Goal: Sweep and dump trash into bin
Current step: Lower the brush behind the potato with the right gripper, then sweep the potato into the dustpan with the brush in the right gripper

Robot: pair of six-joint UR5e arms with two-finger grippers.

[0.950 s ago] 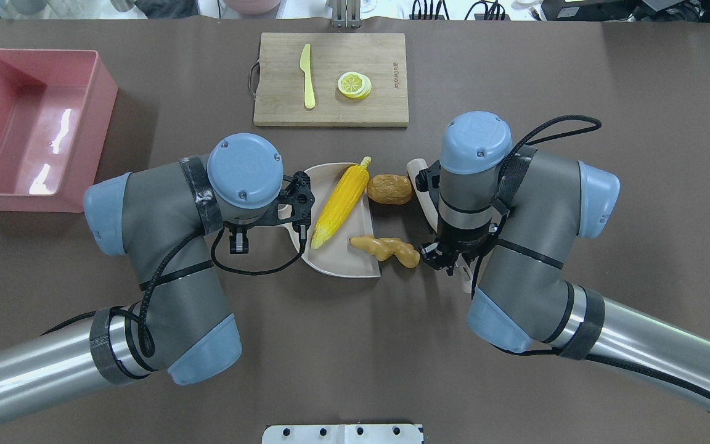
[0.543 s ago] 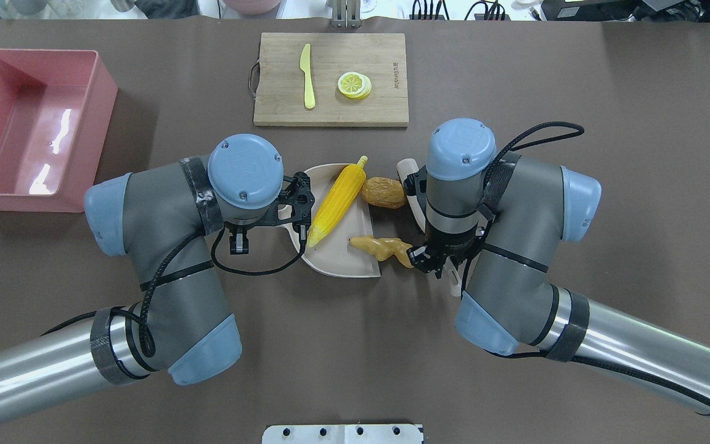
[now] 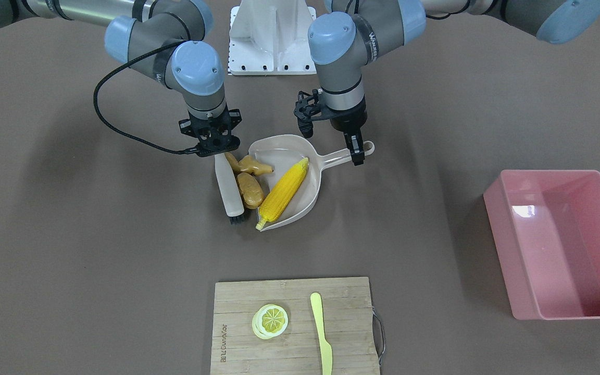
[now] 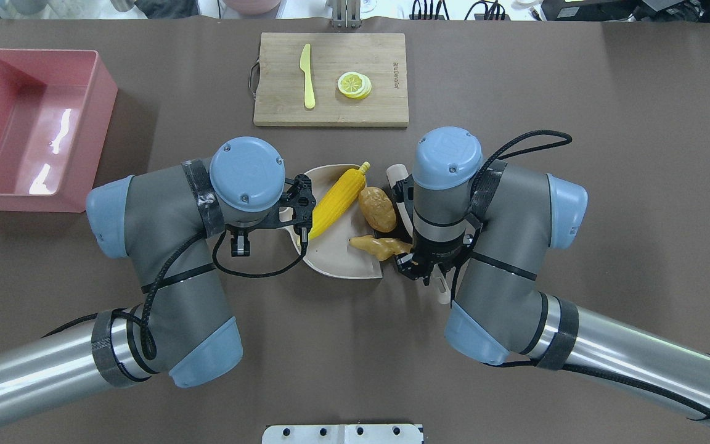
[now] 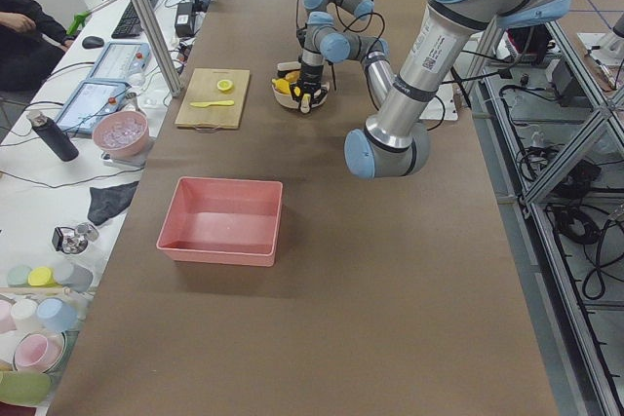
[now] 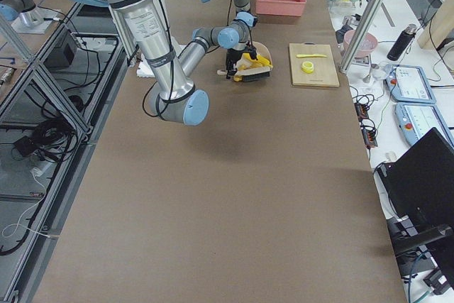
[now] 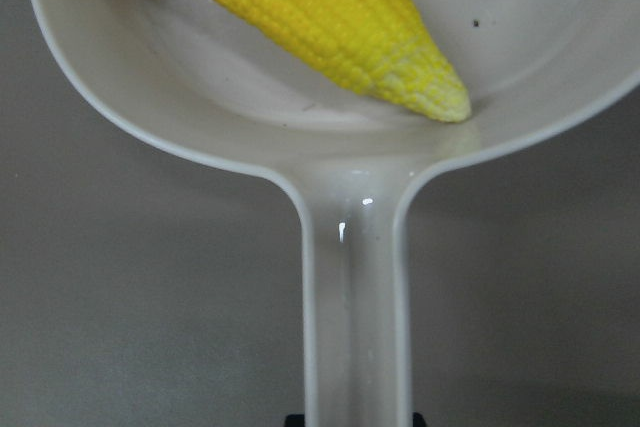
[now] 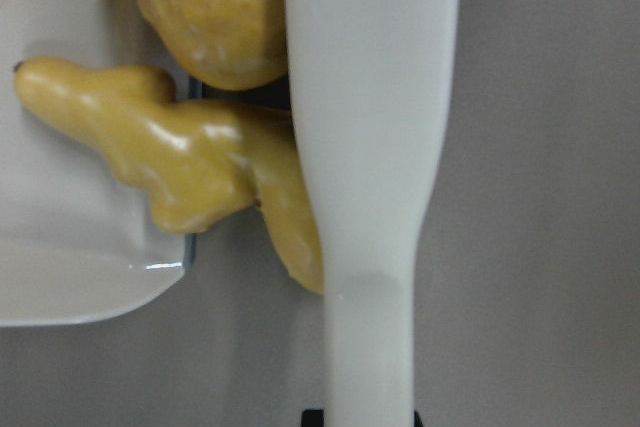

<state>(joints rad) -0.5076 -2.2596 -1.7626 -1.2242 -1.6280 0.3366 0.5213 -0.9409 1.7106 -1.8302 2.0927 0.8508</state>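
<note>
Bordering the brown table (image 4: 355, 370), cluttered bench (image 5: 39, 207).

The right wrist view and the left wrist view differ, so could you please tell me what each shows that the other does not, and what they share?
Only the right wrist view shows the potato and the ginger at the open edge of the dustpan, with the brush against them. Only the left wrist view shows the corn lying in the pan, and the handle running to the bottom edge. Both show the beige dustpan and the brown table.
</note>
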